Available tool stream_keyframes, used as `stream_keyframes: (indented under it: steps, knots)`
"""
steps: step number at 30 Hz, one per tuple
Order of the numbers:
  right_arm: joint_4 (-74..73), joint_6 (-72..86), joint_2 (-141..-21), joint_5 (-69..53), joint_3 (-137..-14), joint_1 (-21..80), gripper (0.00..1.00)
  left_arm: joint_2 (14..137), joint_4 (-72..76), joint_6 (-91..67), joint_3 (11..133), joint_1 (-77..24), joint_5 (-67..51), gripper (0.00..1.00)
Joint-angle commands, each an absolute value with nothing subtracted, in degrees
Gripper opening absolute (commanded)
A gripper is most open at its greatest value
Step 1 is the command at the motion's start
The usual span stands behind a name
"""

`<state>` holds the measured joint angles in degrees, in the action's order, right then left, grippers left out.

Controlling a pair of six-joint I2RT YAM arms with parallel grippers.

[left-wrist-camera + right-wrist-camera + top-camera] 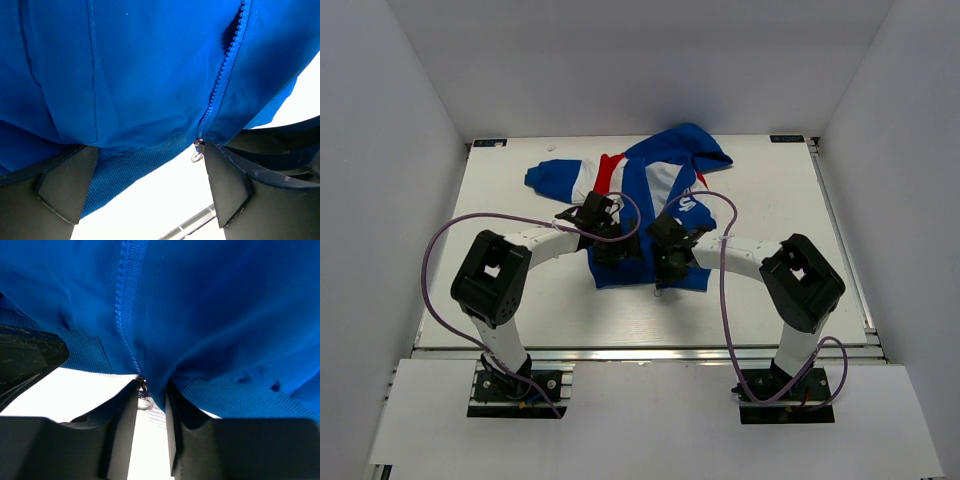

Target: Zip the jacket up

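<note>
The blue jacket with white and red panels lies at the table's middle back, its hem toward me. My left gripper sits at the hem's left part. In the left wrist view it is open wide, with the ribbed hem between the fingers. The zipper slider with its ring pull hangs by the right finger. My right gripper is at the hem's right part. In the right wrist view it is nearly closed, its fingers around the hem fabric beside the slider.
The white table stands between white walls on three sides. Purple cables loop from both arms over the table. A metal rail runs along the table's near edge.
</note>
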<state>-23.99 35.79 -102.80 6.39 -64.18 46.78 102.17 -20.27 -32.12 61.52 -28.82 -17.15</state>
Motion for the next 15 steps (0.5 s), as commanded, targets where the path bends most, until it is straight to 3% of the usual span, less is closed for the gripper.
stream_keyframes:
  steps: [1,4,9,15]
  knots:
    - [-24.6,36.9,-103.3,8.7,-64.8,47.0,0.31,102.7,-24.8,-30.2,58.4,-27.9,-12.6,0.98]
    - [-24.1,36.3,-101.6,8.7,-63.7,47.0,0.33,102.7,-24.9,-30.1,58.3,-27.9,-12.3,0.98]
    - [-20.0,34.3,-98.8,3.9,-61.6,47.0,0.49,102.7,-25.1,-30.1,58.4,-27.9,-12.0,0.98]
    - [-19.6,34.2,-98.0,3.3,-61.3,46.8,0.50,102.1,-25.4,-30.1,58.2,-27.9,-11.5,0.98]
